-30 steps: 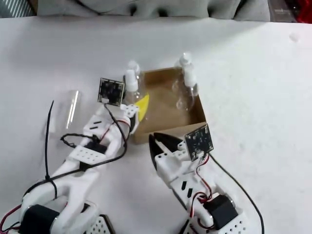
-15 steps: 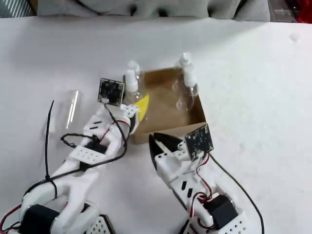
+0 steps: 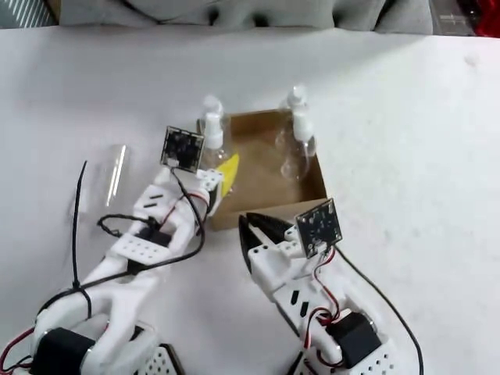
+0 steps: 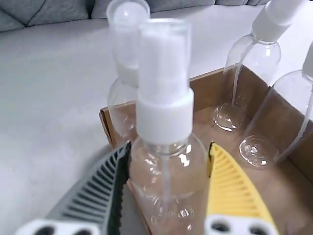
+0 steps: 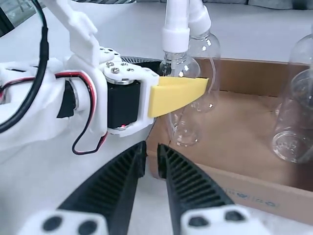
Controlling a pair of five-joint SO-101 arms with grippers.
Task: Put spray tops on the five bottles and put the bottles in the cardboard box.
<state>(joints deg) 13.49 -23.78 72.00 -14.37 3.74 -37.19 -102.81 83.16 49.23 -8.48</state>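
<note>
The left gripper (image 4: 168, 164) clamps a spray-topped bottle (image 4: 164, 122) at the left wall of the cardboard box (image 5: 244, 188), while the right gripper (image 5: 151, 149) sits pinched together, empty, by its near wall.

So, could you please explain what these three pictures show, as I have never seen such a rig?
These are two small robot arms at a white table. The high view looks down from a fixed camera; the other two come from cameras on each arm's wrist, looking along its jaws. The left arm holds a clear spray-topped bottle in its jaws at the near corner of the cardboard box. Two more capped bottles stand inside the box, a third bottle just behind the held one. The right arm sits before the box, jaws nearly closed on nothing. A clear cylinder lies on the table beside the left arm.
</note>
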